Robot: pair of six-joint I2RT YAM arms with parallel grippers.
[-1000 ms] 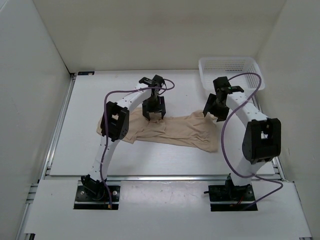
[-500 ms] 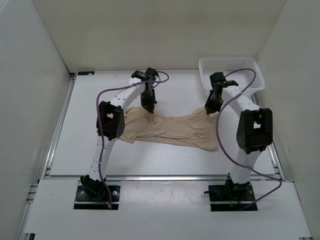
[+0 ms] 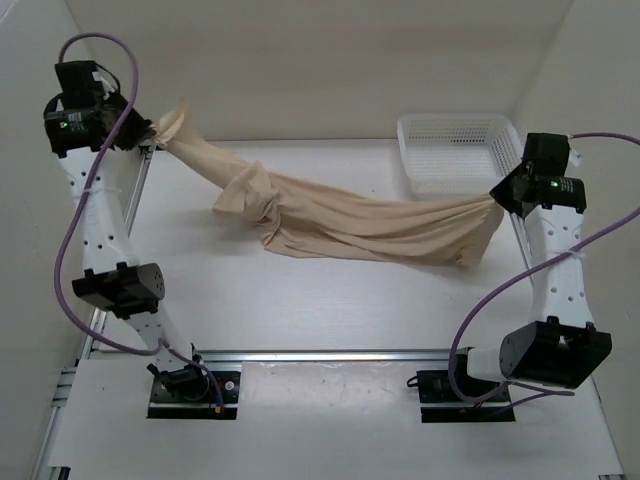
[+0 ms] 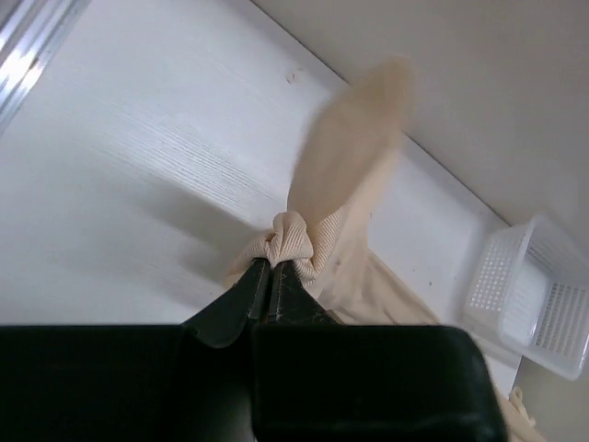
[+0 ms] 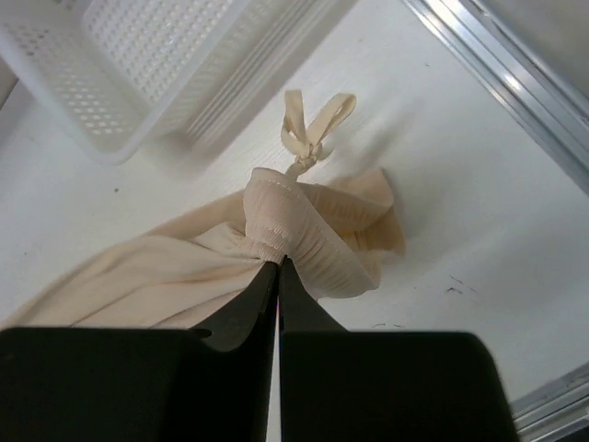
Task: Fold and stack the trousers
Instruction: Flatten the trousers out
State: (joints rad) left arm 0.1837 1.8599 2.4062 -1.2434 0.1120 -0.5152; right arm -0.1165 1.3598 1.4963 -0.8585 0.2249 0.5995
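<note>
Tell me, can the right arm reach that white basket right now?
Probably yes: the basket sits just beside the right end effector with nothing between. But that end effector is shut on the trousers, so its grip is taken.

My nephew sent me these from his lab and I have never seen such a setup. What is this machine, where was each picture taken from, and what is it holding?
It is a robot with a left arm and a right arm bolted at the near edge of a white table, each ending in a two-finger gripper. The wide picture comes from a fixed camera above and behind the arms; the two close-ups come from a camera on each wrist. The left gripper and the right gripper are each shut on one end of the beige trousers, holding them lifted and stretched across the table. A white mesh basket sits at the far right.
</note>
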